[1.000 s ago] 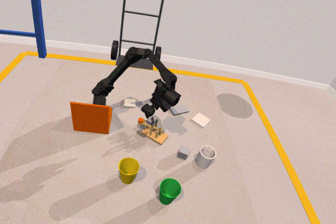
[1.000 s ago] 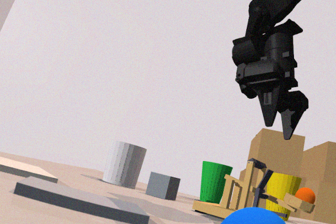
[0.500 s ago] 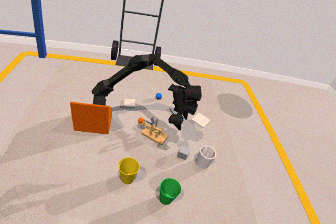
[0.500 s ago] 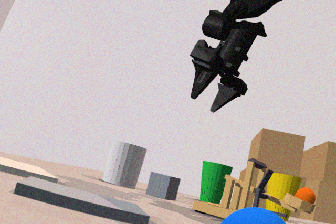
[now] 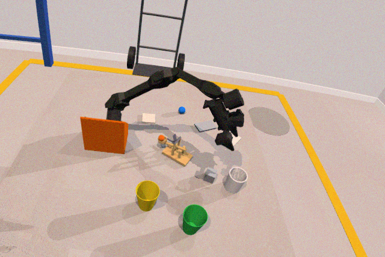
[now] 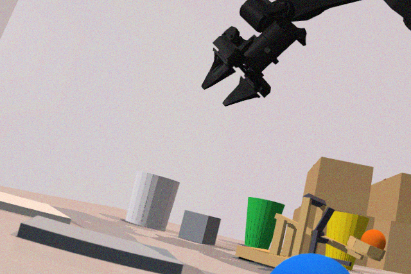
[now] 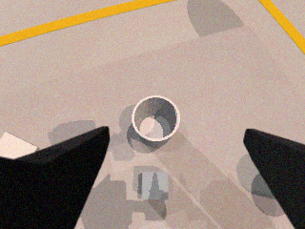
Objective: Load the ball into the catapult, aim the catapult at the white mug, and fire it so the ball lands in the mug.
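The orange ball rests in the cup at the end of the wooden catapult's arm. The catapult stands on the floor, its end away from the ball turned roughly toward the mug. The white mug stands upright and looks empty in the wrist view. My gripper is wide open and empty, high above the floor, tilted toward the mug and well away from the catapult. The catapult is out of the wrist view.
A grey block sits between catapult and mug. A yellow cup, a green cup, a blue ball, an orange panel and a grey slab stand around.
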Robot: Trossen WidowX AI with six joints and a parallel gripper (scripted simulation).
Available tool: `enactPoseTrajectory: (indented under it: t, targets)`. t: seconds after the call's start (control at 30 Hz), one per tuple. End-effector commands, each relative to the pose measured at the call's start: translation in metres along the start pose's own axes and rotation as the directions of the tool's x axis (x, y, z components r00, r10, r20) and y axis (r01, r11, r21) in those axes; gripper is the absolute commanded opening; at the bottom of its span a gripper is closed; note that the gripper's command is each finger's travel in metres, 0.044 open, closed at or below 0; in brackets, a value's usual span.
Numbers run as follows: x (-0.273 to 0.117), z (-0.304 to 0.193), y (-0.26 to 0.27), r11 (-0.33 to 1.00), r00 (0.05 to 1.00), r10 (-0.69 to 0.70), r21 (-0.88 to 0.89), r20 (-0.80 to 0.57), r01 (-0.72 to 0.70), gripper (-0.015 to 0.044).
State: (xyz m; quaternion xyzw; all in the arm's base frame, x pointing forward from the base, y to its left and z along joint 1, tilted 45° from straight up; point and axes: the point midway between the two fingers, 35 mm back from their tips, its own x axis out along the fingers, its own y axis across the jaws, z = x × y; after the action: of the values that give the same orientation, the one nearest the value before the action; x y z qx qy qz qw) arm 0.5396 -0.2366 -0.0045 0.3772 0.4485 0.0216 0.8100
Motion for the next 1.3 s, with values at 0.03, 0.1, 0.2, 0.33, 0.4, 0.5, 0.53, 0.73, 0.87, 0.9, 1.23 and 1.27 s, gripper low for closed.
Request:
enactPoseTrajectory:
  t: [0.03, 0.1, 0.2, 0.33, 0.4, 0.5, 0.53, 0.73, 0.87, 0.9, 1.23, 1.27]
  targets:
    - [0.004, 0.0, 0.001, 1.0, 1.0, 0.007, 0.001, -0.001, -0.007, 0.044]
    - [0.004, 0.0, 0.001, 1.0, 1.0, 0.007, 0.001, -0.001, -0.007, 0.044]
    - [0.004, 0.0, 0.001, 1.0, 1.0, 0.007, 0.001, -0.001, -0.007, 0.044]
    - [0.004, 0.0, 0.001, 1.0, 1.0, 0.007, 0.001, -0.001, -0.007, 0.044]
    - [0.004, 0.0, 0.001, 1.0, 1.0, 0.007, 0.001, -0.001, -0.007, 0.0387]
    - [0.004, 0.0, 0.001, 1.0, 1.0, 0.007, 0.001, -0.001, -0.007, 0.0309]
    - [0.004, 0.0, 0.001, 1.0, 1.0, 0.007, 0.001, -0.001, -0.007, 0.0282]
    - [0.004, 0.0, 0.001, 1.0, 1.0, 0.007, 0.001, -0.001, -0.007, 0.0125]
    - [0.004, 0.0, 0.001, 1.0, 1.0, 0.007, 0.001, -0.001, -0.007, 0.002]
    - [0.004, 0.0, 0.001, 1.0, 1.0, 0.007, 0.001, -0.001, -0.007, 0.0]
    - [0.007, -0.006, 0.008, 1.0, 1.0, -0.004, -0.029, -0.023, 0.003, 0.0]
    - [0.008, -0.01, 0.013, 0.999, 0.999, -0.011, -0.049, -0.037, 0.01, 0.0]
